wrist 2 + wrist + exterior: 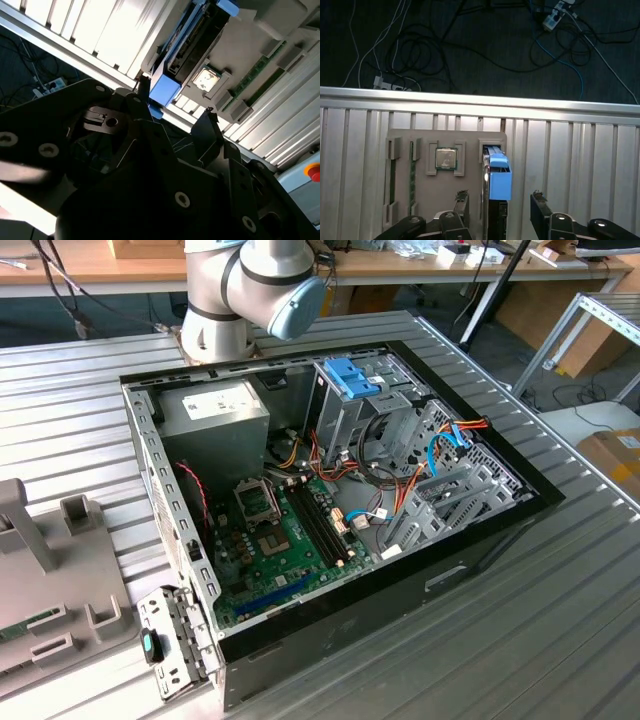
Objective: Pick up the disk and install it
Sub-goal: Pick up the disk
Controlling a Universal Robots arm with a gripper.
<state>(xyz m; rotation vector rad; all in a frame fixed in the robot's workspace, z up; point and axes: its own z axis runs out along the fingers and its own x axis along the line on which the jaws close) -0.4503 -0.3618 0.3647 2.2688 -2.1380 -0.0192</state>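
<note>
On the ribbed metal table [580, 160], we see the flat dark grey hard disk with bright blue rails and end tab [499, 176]. It stands on edge in a slot of the grey plastic holder [427, 200], beside a square silver chip [446, 158]. Our black gripper [500, 199] hangs spread wide, one finger on either side of the disk, apart from it.

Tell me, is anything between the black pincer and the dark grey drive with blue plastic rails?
Nothing. In the first wrist view the drive stands within the open pincer, with a bare gap on each side.
</note>
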